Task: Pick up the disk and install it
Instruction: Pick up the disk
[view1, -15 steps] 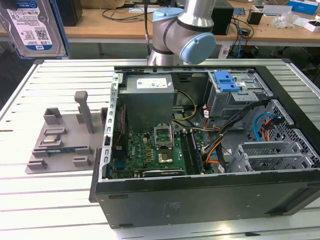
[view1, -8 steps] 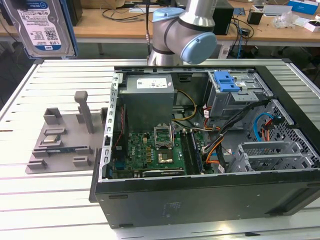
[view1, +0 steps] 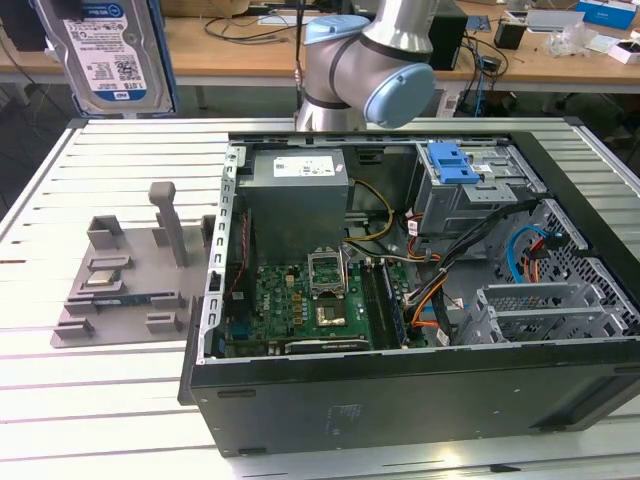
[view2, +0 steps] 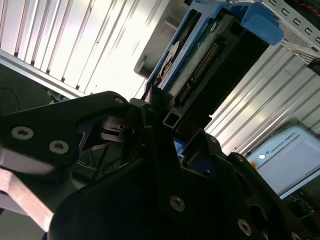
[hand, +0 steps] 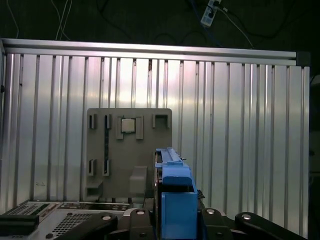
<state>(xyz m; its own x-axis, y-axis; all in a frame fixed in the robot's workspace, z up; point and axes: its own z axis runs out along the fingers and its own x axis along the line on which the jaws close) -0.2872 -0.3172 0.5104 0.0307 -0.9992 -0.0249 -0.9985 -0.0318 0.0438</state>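
Observation:
The disk (view1: 105, 55) hangs upright high at the exterior view's left, its white label with a blue stripe facing the camera and blue rails on its sides. In the second wrist view my gripper (view2: 170, 125) is shut on the disk (view2: 200, 55), whose connector edge and blue rail point away from the black fingers. In the first wrist view the disk (hand: 175, 185) stands edge-on between the fingers of my gripper (hand: 175, 222), high above the slatted table (hand: 240, 125).
The open computer case (view1: 400, 400) lies on the table at the exterior view's right, with a drive cage and blue bracket (view1: 455, 160) at its far side and the power supply (view1: 300, 190). A grey parts holder (view1: 120, 280) sits left of it.

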